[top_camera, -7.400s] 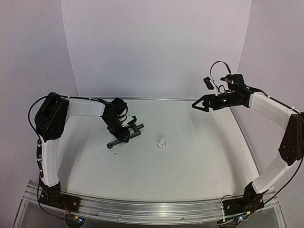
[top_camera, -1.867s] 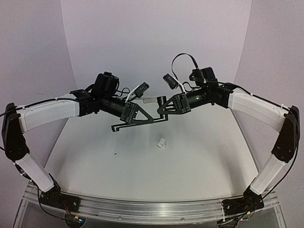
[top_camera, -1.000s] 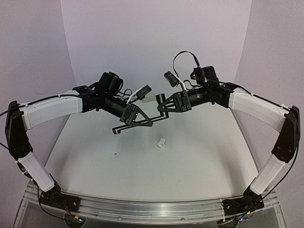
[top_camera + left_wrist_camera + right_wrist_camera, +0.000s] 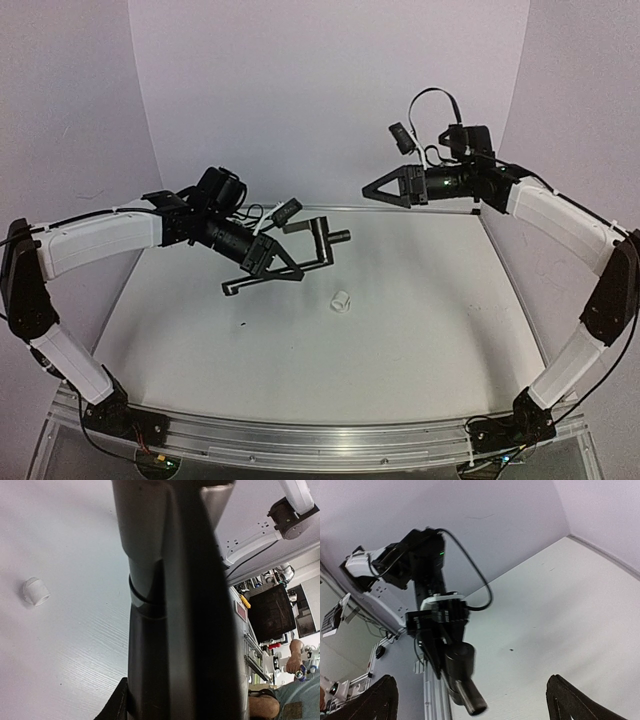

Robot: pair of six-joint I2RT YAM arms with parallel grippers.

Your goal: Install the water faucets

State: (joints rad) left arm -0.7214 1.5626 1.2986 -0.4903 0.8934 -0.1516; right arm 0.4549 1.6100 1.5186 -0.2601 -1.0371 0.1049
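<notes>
The water faucet's black pipe hangs slanted above the table, its crank-like end pointing right. My left gripper is shut on the pipe's middle. In the left wrist view the pipe fills the centre and hides the jaws. The white fitting stands alone on the table under the pipe, and the left wrist view shows the fitting at its left. My right gripper is open and empty, up and to the right of the crank end. Its fingers frame the pipe's end from a distance.
The white table ends in a raised edge at the back and an aluminium rail at the front. Curved white backdrop walls close the back and sides. Lab equipment lies beyond the table's edge.
My right gripper has let go of the pipe's crank end, opened wide and pulled back up to the right. The left gripper, still holding the pipe, has sunk a little.
</notes>
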